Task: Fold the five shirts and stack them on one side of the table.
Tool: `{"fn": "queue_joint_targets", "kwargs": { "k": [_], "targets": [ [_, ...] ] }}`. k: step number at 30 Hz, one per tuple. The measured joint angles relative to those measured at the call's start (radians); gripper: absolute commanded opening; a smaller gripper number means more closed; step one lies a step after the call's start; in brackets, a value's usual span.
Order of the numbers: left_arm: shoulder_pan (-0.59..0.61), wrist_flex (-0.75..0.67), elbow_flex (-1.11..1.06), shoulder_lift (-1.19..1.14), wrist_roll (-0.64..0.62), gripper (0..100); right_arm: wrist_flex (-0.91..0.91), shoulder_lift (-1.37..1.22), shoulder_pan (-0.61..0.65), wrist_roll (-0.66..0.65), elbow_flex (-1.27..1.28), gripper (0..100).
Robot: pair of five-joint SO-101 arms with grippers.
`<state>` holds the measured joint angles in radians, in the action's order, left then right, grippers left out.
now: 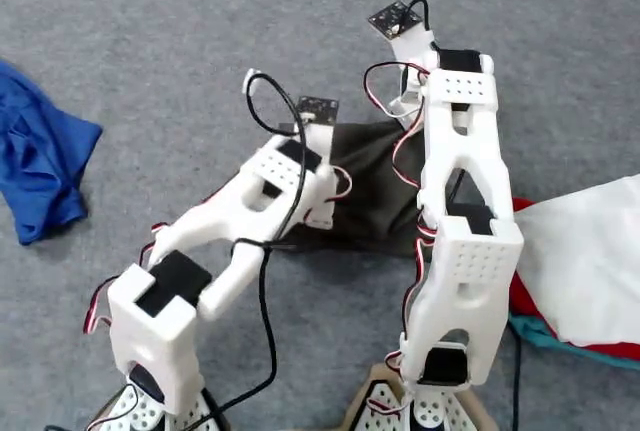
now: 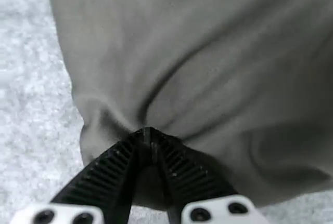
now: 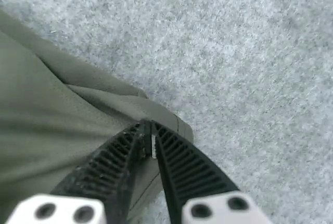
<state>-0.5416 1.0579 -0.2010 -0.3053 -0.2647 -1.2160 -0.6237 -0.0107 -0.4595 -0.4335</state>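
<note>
While both grippers are clamped on cloth, you are partway through a fold on the dark olive-grey cotton shirt [image 1: 365, 176], which lies bunched at the middle of the grey felt-like surface [image 1: 150, 51], under the two arms. Your left gripper [image 2: 151, 135] is closed, its ribbed black jaws pinching the shirt close to one edge, with creases fanning out from the pinch. Your right gripper [image 3: 148, 130] is closed on a corner of the same shirt, where a turned-over hem meets bare surface.

As I judge it, the next move calls for both grippers to rise together and carry the held side across to the opposite side. Keep the cloth taut between them so it does not sag or twist, and let go only once the edges lie even.

The task looks early. A crumpled royal-blue shirt [image 1: 40, 166] lies at the left edge, well apart from the olive one. At the right edge a white shirt [image 1: 585, 251] lies over a red garment [image 1: 525, 296], with a teal garment [image 1: 545, 336] peeking out beneath. That heap looks loose, not folded, so I would count the stacking as not yet begun.

None of the shirts sits in a bin or basket; all lie straight on the surface, and the right-hand heap is the nearest thing to a holder
</note>
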Motion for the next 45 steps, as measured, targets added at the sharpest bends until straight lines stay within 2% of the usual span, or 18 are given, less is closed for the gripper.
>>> {"fn": "queue_joint_targets", "kwargs": {
  "k": [14,18,24,29,32,35,36,39,41,45],
  "targets": [
    [-0.044,0.181,-0.046,0.109,0.000,2,0.040,0.000,0.002,-0.003,-0.014,1.9],
    [-0.044,0.244,-0.032,0.206,0.000,2,-0.115,0.038,0.002,-0.003,-0.123,1.9],
    [-0.002,0.256,0.084,0.325,0.052,2,-0.376,0.267,0.000,-0.003,-0.331,1.9],
    [0.071,0.319,0.216,0.331,0.103,14,-0.543,0.417,-0.009,0.054,-0.359,1.9],
    [0.121,0.427,0.313,0.331,0.112,15,-0.552,0.526,-0.060,0.109,-0.276,1.9],
    [0.170,0.542,0.405,0.331,0.132,6,-0.552,0.678,-0.074,0.176,-0.109,1.9],
    [0.184,0.577,0.428,0.334,0.160,1,-0.552,0.736,-0.074,0.210,-0.040,1.9],
    [0.212,0.669,0.454,0.347,0.275,2,-0.552,0.913,-0.071,0.341,0.201,1.9],
    [0.236,0.680,0.450,0.371,0.333,2,-0.548,1.016,-0.041,0.450,0.371,1.6],
    [0.295,0.690,0.377,0.505,0.359,2,-0.446,1.206,0.018,0.589,0.710,1.5]
  ]
}}
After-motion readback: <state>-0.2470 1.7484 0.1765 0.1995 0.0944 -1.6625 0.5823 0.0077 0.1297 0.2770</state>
